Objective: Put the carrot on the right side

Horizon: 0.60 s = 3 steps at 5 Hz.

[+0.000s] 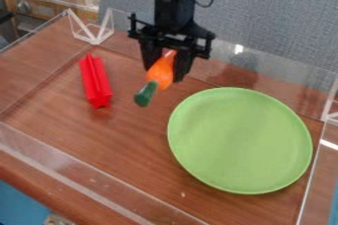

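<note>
Wooden table (79, 140), grey wall (271, 12) behind

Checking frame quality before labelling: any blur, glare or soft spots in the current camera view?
Camera view: overall soft and low-resolution. The black gripper and the small orange toy carrot it holds are slightly smeared. White glare streaks sit on the clear plastic wall behind. The red stick-shaped block and round green plate read cleanly, lighting even, shadows faint.
</note>
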Tool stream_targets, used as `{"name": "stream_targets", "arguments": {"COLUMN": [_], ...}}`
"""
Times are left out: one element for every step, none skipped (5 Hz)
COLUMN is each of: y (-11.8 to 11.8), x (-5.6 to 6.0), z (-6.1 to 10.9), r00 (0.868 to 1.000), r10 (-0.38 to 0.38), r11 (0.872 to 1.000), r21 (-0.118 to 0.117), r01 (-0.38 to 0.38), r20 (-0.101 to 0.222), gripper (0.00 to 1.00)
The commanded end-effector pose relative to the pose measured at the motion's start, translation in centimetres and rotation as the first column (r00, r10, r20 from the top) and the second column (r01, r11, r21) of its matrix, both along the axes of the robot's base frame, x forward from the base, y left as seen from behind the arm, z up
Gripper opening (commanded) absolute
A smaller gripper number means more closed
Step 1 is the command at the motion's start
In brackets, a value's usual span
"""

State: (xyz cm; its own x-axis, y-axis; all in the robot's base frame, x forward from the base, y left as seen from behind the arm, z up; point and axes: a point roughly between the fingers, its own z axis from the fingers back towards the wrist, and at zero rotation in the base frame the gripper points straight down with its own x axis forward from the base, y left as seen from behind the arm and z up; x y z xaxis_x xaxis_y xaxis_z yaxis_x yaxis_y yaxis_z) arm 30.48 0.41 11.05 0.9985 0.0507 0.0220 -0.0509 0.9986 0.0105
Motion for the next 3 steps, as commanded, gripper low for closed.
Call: {"name": "stream_targets", "arguments": {"y": [1.3,1.1,0.6], "x": [0.4,0.7,1.0], "z": [1.4,0.4,-0.5], "r00": [0.997,0.995,0.993], "r10": [0.054,0.068,0.075], "r11": [0.999,0.998,0.997], "r21": [-0.001,-0.009,-0.021], "r01": [-0.054,-0.068,-0.073], "r20": [0.062,0.075,0.087], "gripper": [0.00,0.00,0.00]}}
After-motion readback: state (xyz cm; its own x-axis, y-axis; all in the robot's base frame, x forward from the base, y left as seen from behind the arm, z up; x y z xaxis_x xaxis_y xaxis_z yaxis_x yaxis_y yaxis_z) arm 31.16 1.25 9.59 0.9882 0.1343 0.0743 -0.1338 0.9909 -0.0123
